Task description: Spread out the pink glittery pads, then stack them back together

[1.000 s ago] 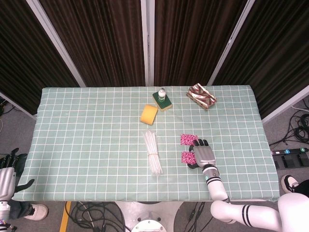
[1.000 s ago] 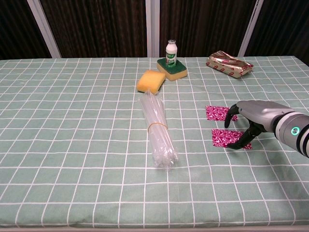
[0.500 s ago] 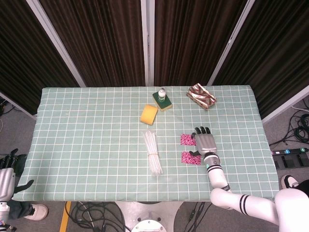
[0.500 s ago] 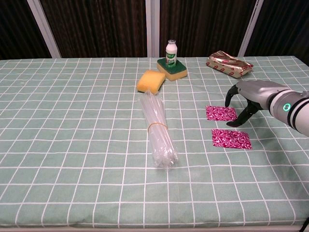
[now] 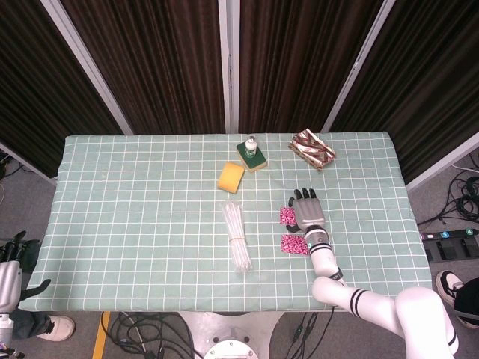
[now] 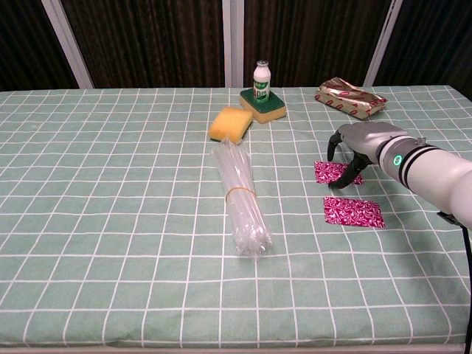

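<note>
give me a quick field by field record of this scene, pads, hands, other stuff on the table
pads: two pink glittery pads, far pad and near pad, lying flat and apart
right hand: right hand over the far pad, fingers curled down, contact unclear
left hand: left hand off the table's left edge, low
other items: clear tube bundle, yellow sponge, bottle on green sponge, foil packet
surface: green checked tablecloth

- Far pad: a pink, glittery rectangle lying flat on the bench, its right part under the robot hand.
- Near pad: same pink glittery rectangle, flat, uncovered, just in front of the far one with a gap between them.
</note>
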{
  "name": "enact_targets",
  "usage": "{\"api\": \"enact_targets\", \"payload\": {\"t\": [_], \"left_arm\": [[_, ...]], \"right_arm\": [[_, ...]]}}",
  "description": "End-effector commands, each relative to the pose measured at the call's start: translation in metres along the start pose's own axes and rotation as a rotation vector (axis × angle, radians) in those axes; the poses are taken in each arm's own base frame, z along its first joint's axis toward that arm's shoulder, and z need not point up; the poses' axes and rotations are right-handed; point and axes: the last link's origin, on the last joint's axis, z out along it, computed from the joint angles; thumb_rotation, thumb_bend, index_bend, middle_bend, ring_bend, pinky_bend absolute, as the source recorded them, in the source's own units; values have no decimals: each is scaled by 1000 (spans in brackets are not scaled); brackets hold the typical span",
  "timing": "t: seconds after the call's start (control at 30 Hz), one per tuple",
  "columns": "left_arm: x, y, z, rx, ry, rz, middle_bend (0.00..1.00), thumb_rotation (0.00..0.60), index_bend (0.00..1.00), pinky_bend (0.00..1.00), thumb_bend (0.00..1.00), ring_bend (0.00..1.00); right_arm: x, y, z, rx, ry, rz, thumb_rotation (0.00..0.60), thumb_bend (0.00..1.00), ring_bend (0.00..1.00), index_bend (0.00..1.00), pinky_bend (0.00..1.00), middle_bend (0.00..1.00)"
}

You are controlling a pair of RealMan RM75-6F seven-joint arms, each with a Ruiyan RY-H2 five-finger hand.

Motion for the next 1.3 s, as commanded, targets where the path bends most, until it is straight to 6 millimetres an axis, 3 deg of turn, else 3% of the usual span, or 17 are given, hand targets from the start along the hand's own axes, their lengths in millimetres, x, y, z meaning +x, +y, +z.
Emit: {"api": "enact_targets", "payload": {"t": [0.03, 0.8, 1.03, 1.3], "left_arm": [[0, 0, 0, 1, 0, 0, 180, 600, 268, 165, 126, 153], [-1, -1, 1, 3, 0, -3, 180, 600, 268, 165, 126, 153], [-1, -1, 0, 4, 0, -5, 180, 600, 268, 165, 126, 153], [-1, -1, 0, 3, 3, -7, 180, 600, 268, 165, 126, 153]], "right_arm": [[0, 0, 1, 1, 1, -1, 463, 124, 0, 318, 0, 81], [-5, 2, 2, -1, -7, -20, 472, 128, 0, 319, 0, 82], [-5, 1, 1, -4, 1, -12, 486, 222, 0, 389, 0, 86], [4, 5, -2, -1, 24, 3, 489, 237, 0, 391, 0, 87]]}}
